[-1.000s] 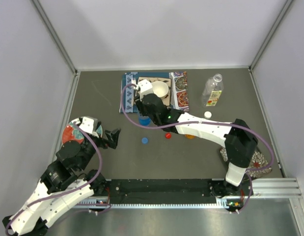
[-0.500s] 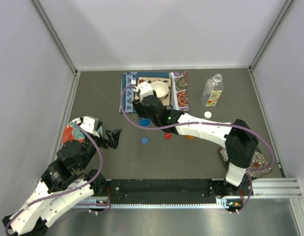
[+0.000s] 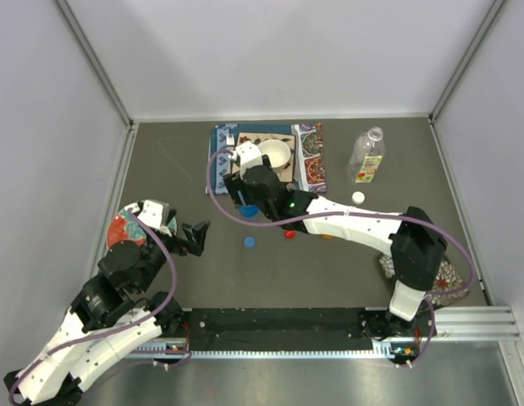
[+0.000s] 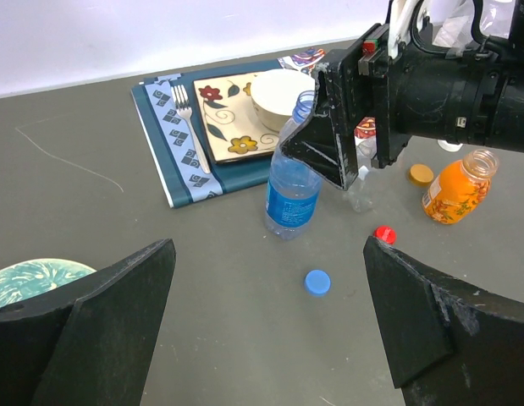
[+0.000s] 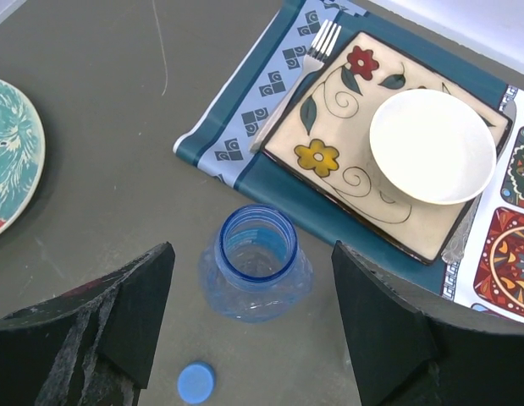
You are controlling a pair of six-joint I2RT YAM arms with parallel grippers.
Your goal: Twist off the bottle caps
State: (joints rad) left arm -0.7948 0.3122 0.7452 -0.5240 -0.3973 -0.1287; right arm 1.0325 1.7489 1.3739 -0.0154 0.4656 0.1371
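Blue cap [image 5: 195, 382]: where did we find it?

— Off, flat on the table [image 5: 92, 169], lower left, beside the upright bottle [image 5: 257, 262]. Our right gripper [image 5: 251, 254] straddled its open neck, jaws apart, touching nothing; left gripper [image 4: 268, 245] gaped empty, farther away.

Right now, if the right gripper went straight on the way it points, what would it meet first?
Probably the uncapped blue bottle, which stands just ahead between the right gripper's open jaws, though depth is hard to judge.
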